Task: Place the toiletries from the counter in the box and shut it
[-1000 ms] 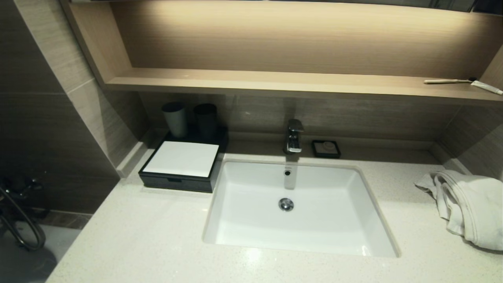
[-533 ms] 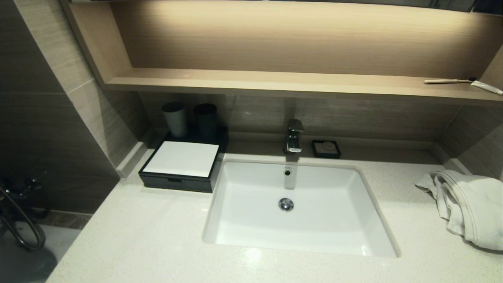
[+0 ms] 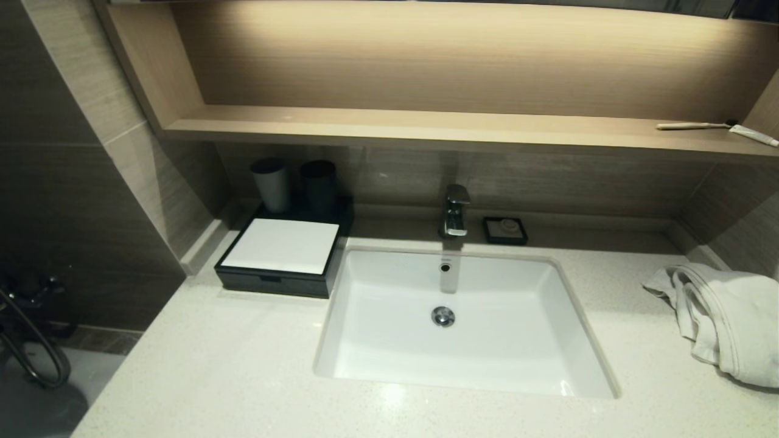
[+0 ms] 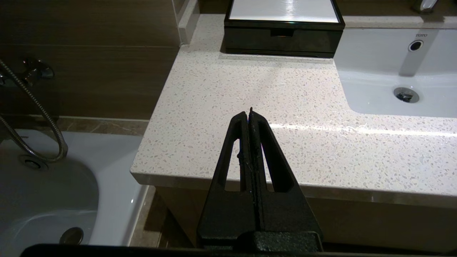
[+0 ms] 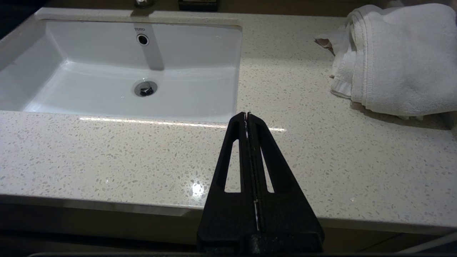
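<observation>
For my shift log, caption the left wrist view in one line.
Left gripper, jaws shut, parked before the counter; closed black box at the back beside the basin.

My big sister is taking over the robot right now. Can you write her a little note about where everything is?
Left pincer: shut, empty, parked over the near counter edge.
Right pincer: shut, probably holding something thin, parked near the basin and towel.
Box: left of the basin, drawer closed.
Toiletry packets: none visible on the counter in any view.
Done: apparently packed and closed, though the inside of the box is hidden.
Left: nothing visible.
</observation>
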Available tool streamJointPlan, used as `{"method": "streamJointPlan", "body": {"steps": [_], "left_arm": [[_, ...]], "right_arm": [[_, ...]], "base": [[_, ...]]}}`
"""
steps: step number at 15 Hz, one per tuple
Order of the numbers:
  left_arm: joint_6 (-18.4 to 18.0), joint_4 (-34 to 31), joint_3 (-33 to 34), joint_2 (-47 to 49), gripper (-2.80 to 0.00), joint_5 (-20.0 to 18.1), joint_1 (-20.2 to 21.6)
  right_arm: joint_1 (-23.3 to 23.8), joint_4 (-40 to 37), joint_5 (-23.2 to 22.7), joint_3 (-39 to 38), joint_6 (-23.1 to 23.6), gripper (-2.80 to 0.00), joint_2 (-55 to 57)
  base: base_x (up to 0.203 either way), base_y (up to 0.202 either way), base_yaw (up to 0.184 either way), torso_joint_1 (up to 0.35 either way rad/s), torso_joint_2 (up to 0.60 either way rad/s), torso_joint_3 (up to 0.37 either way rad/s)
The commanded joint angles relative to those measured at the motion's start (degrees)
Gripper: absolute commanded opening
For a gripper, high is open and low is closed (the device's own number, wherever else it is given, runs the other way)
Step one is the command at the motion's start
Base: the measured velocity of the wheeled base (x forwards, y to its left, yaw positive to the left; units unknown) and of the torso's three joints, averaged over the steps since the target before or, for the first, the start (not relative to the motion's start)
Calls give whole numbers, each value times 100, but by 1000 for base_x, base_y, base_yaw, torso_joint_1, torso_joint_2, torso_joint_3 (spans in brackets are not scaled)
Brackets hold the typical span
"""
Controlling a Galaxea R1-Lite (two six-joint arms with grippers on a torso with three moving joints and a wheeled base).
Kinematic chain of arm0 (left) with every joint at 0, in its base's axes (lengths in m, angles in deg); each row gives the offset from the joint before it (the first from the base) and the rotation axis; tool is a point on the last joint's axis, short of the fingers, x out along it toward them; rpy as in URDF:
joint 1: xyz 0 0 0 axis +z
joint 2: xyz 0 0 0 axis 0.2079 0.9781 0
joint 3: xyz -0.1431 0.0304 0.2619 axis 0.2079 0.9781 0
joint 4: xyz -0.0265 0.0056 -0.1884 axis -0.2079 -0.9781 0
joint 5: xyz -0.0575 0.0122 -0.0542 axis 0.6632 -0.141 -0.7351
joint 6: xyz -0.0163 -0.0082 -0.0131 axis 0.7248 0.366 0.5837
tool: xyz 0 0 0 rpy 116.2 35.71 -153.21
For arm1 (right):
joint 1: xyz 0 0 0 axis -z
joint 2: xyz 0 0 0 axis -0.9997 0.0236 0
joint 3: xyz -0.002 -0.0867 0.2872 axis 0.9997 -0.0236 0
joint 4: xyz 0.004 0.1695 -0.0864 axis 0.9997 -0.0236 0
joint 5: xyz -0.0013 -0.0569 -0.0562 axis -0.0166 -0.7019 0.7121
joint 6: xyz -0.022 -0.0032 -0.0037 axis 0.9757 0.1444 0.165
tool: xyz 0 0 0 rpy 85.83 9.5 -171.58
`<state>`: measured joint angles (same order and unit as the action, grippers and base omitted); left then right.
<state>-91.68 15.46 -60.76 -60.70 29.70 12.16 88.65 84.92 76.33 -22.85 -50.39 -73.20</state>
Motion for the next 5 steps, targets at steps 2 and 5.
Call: {"method": "streamJointPlan", "body": {"steps": [2, 5], "left_arm": [[-7, 3, 0, -2, -280, 0, 2], [2, 3, 0, -2, -280, 0, 2]], "right_arm": [[0, 5, -1, 0, 0, -280, 0], [0, -4, -1, 0, 0, -280, 9]], "base": [[0, 0, 0, 0, 0, 0], [0, 0, 0, 0, 0, 0]]}}
